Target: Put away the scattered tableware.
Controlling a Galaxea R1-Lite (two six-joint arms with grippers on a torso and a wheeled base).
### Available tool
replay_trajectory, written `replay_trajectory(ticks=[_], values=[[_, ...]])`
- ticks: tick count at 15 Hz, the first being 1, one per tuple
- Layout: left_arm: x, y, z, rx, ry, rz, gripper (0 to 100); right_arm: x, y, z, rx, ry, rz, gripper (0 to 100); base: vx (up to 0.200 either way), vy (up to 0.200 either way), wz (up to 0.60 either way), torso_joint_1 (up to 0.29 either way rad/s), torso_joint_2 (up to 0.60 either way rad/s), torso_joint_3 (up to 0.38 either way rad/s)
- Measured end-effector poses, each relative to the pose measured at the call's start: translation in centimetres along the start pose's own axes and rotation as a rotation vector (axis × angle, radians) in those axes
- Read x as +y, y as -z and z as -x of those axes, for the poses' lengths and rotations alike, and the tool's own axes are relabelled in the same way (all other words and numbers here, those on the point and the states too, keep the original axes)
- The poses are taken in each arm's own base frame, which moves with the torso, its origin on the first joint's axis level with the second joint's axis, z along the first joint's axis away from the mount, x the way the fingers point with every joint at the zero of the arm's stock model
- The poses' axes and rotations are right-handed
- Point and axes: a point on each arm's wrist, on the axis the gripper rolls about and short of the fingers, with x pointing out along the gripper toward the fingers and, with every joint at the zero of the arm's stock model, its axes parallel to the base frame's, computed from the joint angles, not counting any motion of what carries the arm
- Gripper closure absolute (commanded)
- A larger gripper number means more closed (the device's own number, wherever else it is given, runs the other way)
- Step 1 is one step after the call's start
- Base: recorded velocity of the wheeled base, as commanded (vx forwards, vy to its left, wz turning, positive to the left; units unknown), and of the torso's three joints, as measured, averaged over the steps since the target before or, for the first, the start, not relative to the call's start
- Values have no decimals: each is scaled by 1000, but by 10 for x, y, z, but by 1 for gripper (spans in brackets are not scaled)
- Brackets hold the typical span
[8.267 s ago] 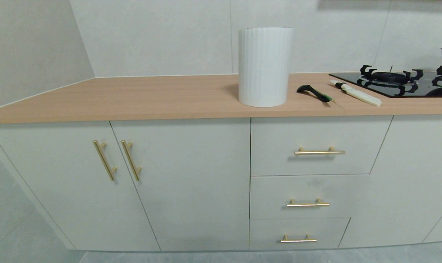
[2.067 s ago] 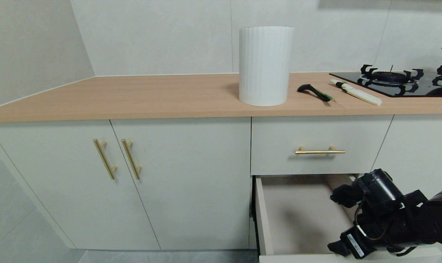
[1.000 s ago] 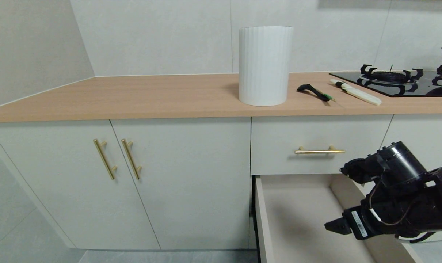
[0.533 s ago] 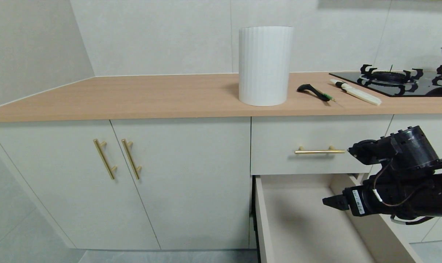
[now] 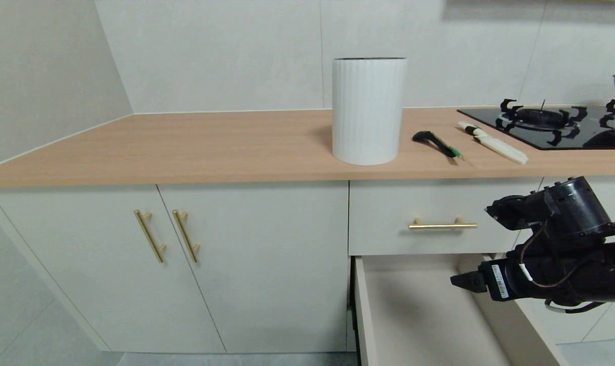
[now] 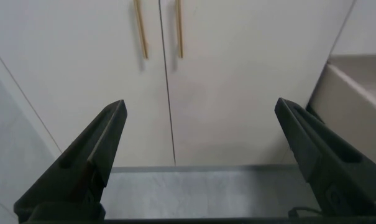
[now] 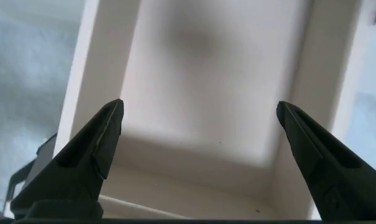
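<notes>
Place: we are looking at a kitchen.
Worktop: long light-brown wood-grain countertop under pale grey wall tiles.
Cooking: black glass gas hob set into it.
Storage: flat pale grey cabinet doors and pale grey drawers with slim brass bar handles.

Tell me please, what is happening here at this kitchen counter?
A two-armed robot is partway through putting tableware away. The drawer under the top one is pulled out, and the part in view looks empty. The right tool hangs open above it, holding nothing. A black-handled utensil and a white utensil lie on the countertop beside a tall white container, not yet picked up. The left tool is open, low down, facing the cabinet doors.
</notes>
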Motion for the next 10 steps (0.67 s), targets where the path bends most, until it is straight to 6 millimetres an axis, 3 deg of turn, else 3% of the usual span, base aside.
replay_trajectory(ticks=[10], values=[[0,0,0,0,0,0,0,0,1,-3,10,1,0,0,0,0,0,179,-472,-294]])
